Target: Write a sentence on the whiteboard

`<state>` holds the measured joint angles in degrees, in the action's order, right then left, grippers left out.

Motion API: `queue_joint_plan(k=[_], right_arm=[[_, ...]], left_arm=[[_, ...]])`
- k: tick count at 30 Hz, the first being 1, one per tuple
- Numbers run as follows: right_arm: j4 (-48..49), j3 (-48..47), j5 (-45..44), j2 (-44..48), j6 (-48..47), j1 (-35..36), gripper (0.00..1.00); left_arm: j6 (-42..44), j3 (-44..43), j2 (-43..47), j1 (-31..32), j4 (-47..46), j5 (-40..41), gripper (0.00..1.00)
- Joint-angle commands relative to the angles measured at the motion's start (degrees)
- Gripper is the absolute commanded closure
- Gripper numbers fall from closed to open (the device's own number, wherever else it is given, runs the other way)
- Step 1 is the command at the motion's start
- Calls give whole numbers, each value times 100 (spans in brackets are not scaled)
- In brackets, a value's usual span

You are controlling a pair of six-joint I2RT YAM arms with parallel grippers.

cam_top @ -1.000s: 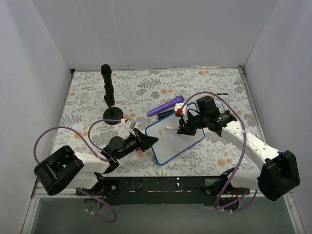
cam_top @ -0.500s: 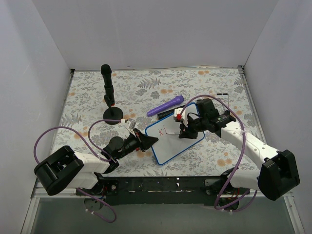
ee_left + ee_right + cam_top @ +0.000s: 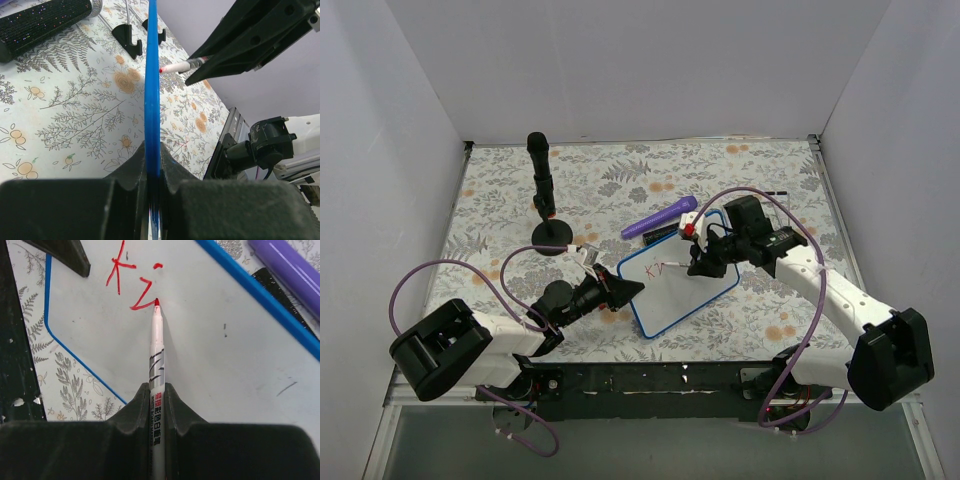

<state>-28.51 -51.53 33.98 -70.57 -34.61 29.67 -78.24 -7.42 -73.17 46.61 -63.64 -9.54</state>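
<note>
The whiteboard (image 3: 685, 290), white with a thin blue frame, is held up above the floral mat; its edge shows in the left wrist view (image 3: 151, 75). My left gripper (image 3: 632, 290) is shut on the board's left edge. My right gripper (image 3: 696, 266) is shut on a white red-tipped marker (image 3: 156, 350), whose tip touches the board. The sentence (image 3: 131, 282) is only a red "K" and a "z"-like stroke with a dot, also seen from above (image 3: 657, 271).
A purple marker (image 3: 658, 216) and a black eraser-like bar (image 3: 660, 233) lie just beyond the board's far edge. A black microphone-like stand (image 3: 542, 195) stands at back left. White walls enclose the mat on three sides.
The right gripper moved the marker over the board's upper left; a second red stroke and a dot have appeared beside the "K". The left gripper stayed put.
</note>
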Motion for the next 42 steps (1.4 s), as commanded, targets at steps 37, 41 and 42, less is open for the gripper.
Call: queue_joint_plan(k=[37,41,42], right_arm=[[-23,100,136,96,-231,-58,99],[30,-190,162,-1,-116,-49,99],[39,-278,145,-45,-81,-67,99]], left_arm=[[124,13,101,15,-404,-127,100],[116,13,66,23,-439,-162,100],[116,13,57,15,-430,-162,100]])
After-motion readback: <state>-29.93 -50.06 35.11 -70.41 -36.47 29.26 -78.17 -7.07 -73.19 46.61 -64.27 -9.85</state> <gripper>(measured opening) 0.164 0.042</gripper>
